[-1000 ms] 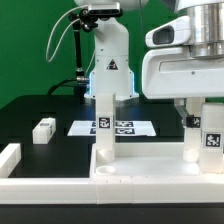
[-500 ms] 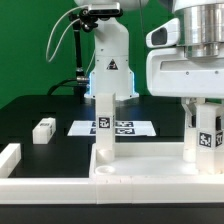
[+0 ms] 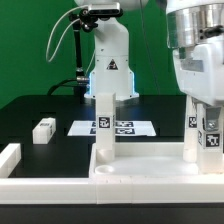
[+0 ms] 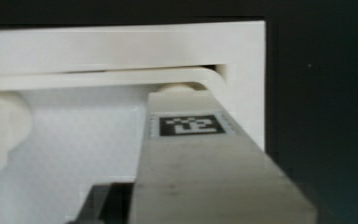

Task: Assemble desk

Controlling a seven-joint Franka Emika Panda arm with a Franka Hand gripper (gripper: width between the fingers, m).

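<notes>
Three white legs are seen standing up in the tabletop tray (image 3: 140,172) in the exterior view. One leg (image 3: 104,125) stands at the tray's corner on the exterior view's left. The other two legs stand at the tray's corners on the exterior view's right, and the gripper (image 3: 205,108) is closed on one of these two legs from above. A black-and-white tag is seen on each leg.

Only the exterior view shows a fourth leg (image 3: 43,129). It lies flat on the black table (image 3: 40,105), well apart from the tray, on the exterior view's left. Behind the tray, the marker board (image 3: 128,128) lies flat on the table. A low white rail (image 3: 9,157) sits near the tray's corner on the exterior view's left.

The wrist view shows less of the room but more of the grip. The held leg (image 4: 197,150) is seen from above with its tag facing the camera. Its lower end goes down into the tray (image 4: 140,50). One finger (image 4: 2,120) is seen beside the leg.
</notes>
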